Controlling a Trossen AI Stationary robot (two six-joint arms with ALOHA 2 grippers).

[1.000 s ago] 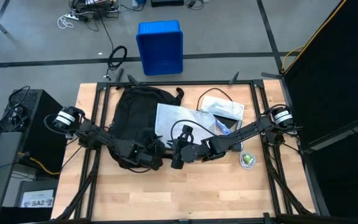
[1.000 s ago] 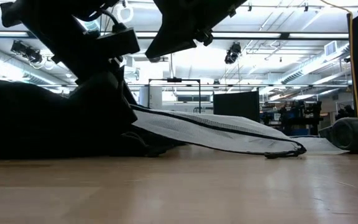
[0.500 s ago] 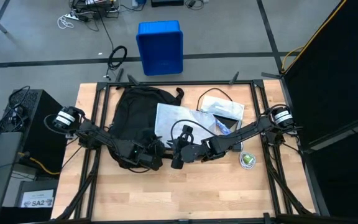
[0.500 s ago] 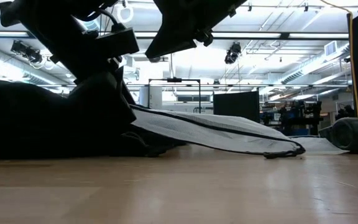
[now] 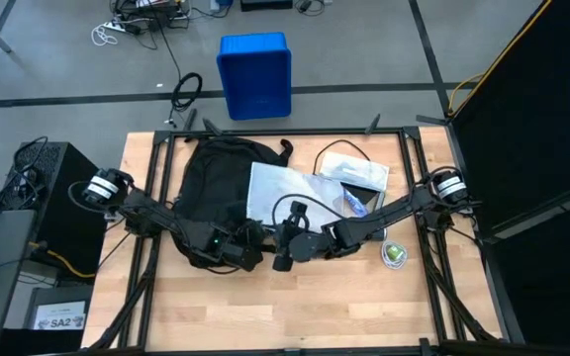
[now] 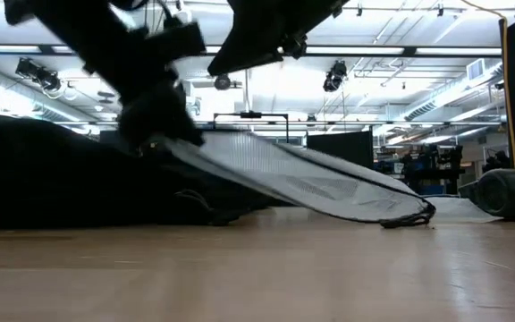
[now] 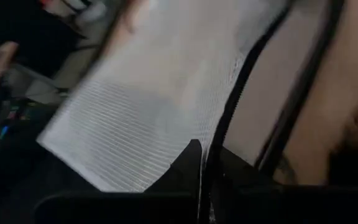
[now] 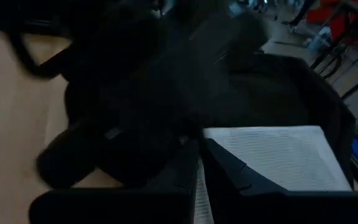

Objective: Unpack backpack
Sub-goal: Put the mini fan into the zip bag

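Backpack (image 5: 221, 183) is lying on the table's (image 5: 305, 307) left-far part in the high view, with the white mesh pouch (image 5: 285, 190) just right of it; the left gripper (image 5: 248, 240) and right gripper (image 5: 287, 240) are meeting at the pouch's near edge. Low view: the pouch (image 6: 302, 179) is now tilting up at its left end, where a second ago it was a bit lower. The left wrist view is showing fingers clamped together on the mesh edge. Judging by this, extraction is under way; next comes carrying the pouch clear.

The left claw (image 6: 155, 134) has closed and lifted the mesh pouch (image 6: 311, 183).
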